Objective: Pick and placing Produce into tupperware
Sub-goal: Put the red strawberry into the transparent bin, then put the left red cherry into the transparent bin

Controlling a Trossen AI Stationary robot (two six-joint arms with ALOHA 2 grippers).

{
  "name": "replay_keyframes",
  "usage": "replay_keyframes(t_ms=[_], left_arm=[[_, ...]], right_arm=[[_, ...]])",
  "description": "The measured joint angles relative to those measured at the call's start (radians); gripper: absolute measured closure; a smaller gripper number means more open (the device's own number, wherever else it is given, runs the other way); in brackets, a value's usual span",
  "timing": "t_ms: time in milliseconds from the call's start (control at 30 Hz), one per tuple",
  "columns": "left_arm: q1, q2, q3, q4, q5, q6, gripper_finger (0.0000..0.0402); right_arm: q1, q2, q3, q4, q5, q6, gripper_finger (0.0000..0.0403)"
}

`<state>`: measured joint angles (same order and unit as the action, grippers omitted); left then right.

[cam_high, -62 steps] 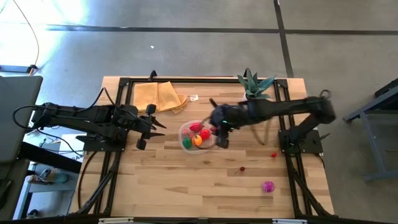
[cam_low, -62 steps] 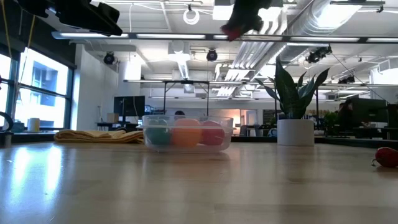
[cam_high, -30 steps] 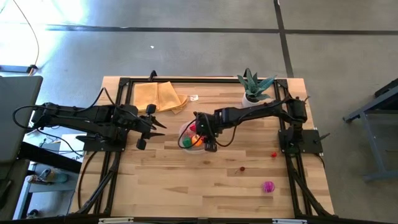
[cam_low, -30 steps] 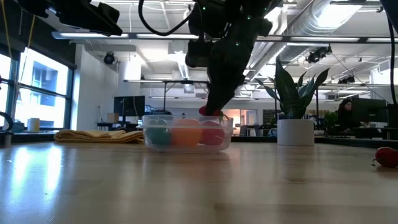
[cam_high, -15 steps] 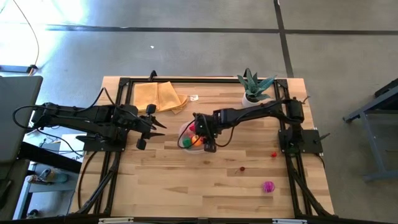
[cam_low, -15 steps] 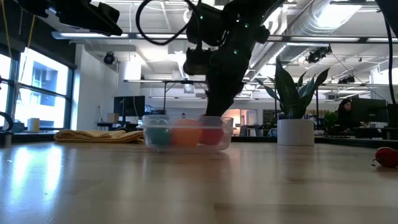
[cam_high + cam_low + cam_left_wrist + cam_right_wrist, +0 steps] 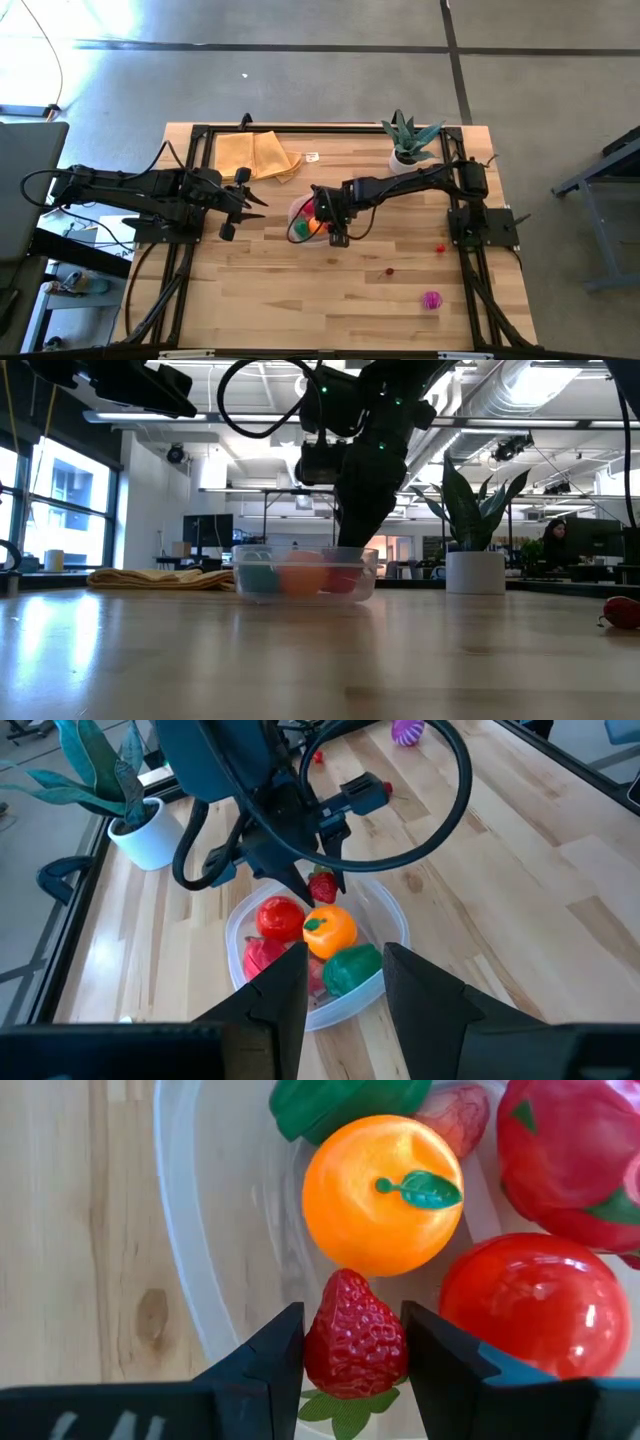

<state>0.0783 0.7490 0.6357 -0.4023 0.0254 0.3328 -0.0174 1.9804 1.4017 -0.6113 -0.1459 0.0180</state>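
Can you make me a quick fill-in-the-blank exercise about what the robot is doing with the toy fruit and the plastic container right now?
1. The right gripper is shut on a toy ____.
2. That piece hangs inside the clear tupperware, right beside the ____ toy orange.
3. The left gripper, waiting off to the side, is ____.
4. A magenta toy lies on the ____, outside the tupperware.

Missing words: strawberry; orange; shut; table
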Motion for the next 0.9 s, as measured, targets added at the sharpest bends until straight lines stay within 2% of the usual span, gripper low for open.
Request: replay_keyframes(t_ms=[167, 467, 700, 900], left_arm=[[0.000, 0.000, 0.000, 0.000, 0.000, 0.000, 0.0282], [0.000, 0.000, 0.000, 0.000, 0.000, 0.000, 0.0282], [0.000, 0.000, 0.000, 0.000, 0.000, 0.000, 0.0282], [0.000, 0.000, 0.000, 0.000, 0.000, 0.000, 0.0282]], right_arm=[[0.000, 0.000, 0.000, 0.000, 0.016, 0.000, 0.0264], [0.000, 0.000, 0.000, 0.000, 0.030, 0.000, 0.0216], [0.000, -0.001, 0.002, -0.007, 0.028, 0.000, 0.0211], [0.002, -0.012, 0.083, -0.171, 0.040, 0.005, 0.0210]])
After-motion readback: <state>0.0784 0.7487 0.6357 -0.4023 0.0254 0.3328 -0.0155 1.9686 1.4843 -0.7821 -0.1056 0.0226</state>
